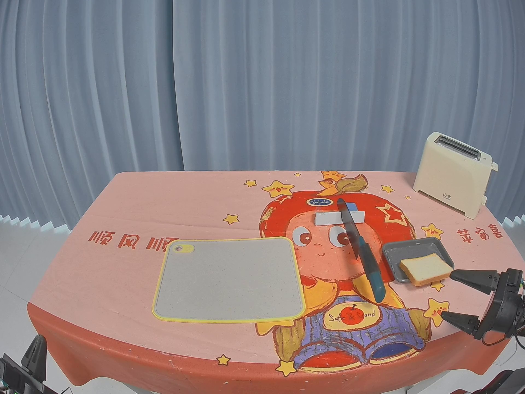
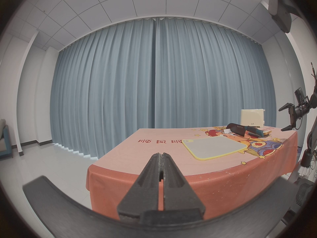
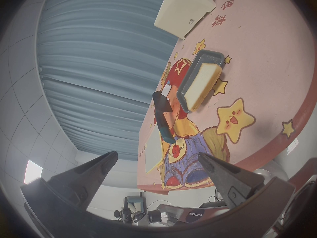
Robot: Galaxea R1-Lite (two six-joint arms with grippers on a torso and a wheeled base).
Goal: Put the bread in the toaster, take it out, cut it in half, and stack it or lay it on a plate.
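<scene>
A slice of bread (image 1: 425,268) (image 3: 202,84) lies on a small grey tray (image 1: 404,248) (image 3: 198,59) at the table's right, overhanging its near edge. The cream toaster (image 1: 454,174) (image 3: 183,8) (image 2: 252,117) stands at the far right corner. A knife (image 1: 362,248) (image 3: 162,116) with a dark blade and blue handle rests left of the tray, its blade propped on a small white block (image 1: 327,218). My right gripper (image 1: 458,296) (image 3: 158,161) hangs open over the table's front right part, near the bread. My left gripper (image 2: 161,172) is shut and empty, low off the table's front left corner.
A grey cutting board (image 1: 228,279) (image 2: 213,146) with a yellow rim lies at the table's centre left. The pink printed tablecloth (image 1: 136,209) covers the table. A blue curtain hangs behind the table.
</scene>
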